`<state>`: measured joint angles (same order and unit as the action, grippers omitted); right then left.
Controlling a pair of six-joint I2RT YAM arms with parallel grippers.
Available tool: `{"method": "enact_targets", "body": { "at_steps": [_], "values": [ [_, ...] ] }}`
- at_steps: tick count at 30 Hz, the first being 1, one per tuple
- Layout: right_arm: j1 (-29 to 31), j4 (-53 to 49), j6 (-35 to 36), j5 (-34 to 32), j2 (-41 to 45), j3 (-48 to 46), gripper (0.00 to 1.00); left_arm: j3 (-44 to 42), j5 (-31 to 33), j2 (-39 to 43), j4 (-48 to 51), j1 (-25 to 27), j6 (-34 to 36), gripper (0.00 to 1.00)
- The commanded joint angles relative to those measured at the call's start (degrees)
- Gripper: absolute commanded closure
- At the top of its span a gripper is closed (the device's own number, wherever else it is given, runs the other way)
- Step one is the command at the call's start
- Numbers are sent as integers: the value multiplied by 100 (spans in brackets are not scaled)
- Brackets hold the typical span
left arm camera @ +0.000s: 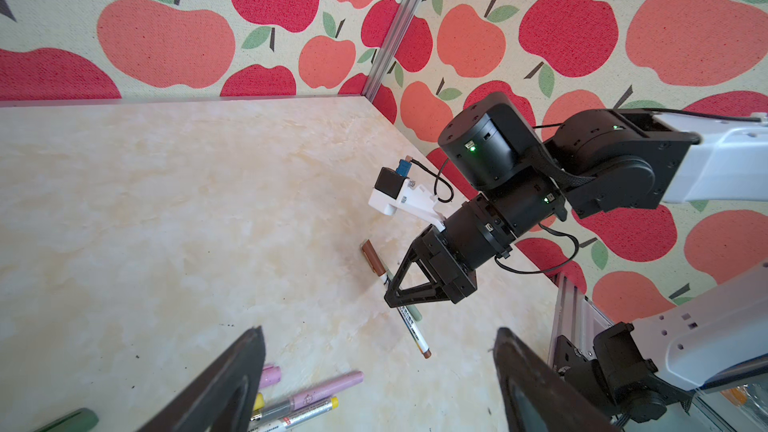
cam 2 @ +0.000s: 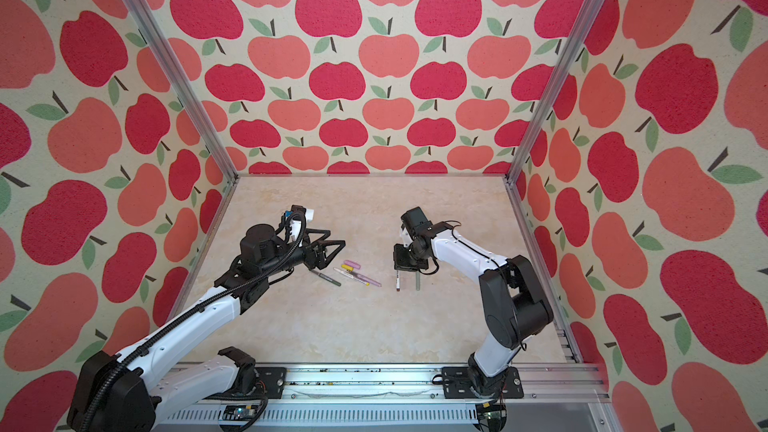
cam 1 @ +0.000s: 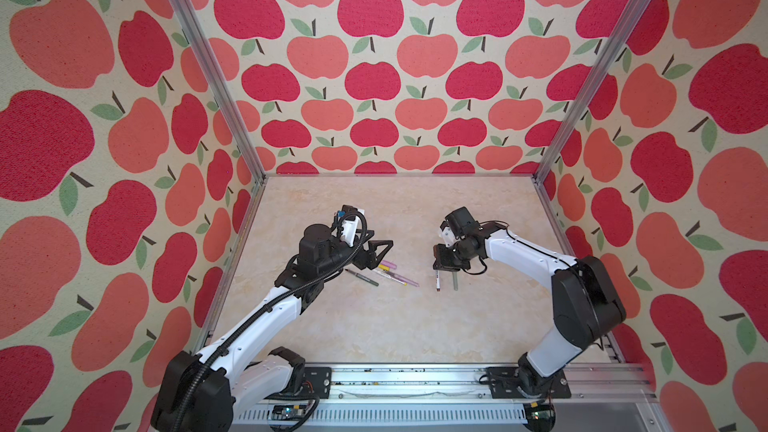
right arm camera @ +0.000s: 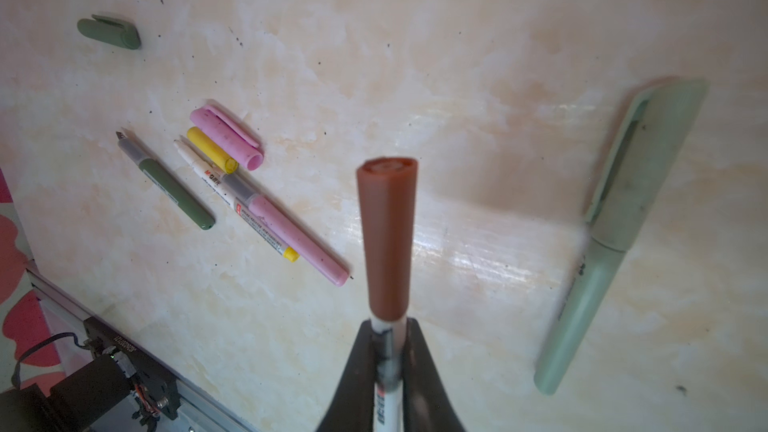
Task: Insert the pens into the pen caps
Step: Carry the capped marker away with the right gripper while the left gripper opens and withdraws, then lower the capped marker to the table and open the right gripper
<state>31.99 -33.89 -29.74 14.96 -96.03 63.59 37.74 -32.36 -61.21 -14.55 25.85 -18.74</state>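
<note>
We clamp the capped brown pen (cam 1: 437, 281) in our right fingers (right arm camera: 419, 367), right of centre in a top view, and should lay it flat beside the sage pen (cam 1: 455, 282), our left fingers (left arm camera: 232, 380) apart.

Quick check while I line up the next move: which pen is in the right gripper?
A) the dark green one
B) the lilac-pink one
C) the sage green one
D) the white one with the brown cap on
D: in the right wrist view the right gripper is shut on the white pen, which has the brown cap on its end.
</note>
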Motion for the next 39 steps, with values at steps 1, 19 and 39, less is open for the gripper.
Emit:
{"method": "enact_targets", "body": {
  "at_steps": [1, 19, 39],
  "values": [
    [-111, 142, -173, 296, -180, -79, 92, -21, -97, -48, 18, -36, -59, 12],
    [-170, 16, 116, -8, -804, 231, 92, -3, -113, -84, 21, -62, -77, 11],
    [-237, -108, 293, -426, -1057, 355, 82, 58, -128, -73, 48, -103, -86, 11]
  ]
}}
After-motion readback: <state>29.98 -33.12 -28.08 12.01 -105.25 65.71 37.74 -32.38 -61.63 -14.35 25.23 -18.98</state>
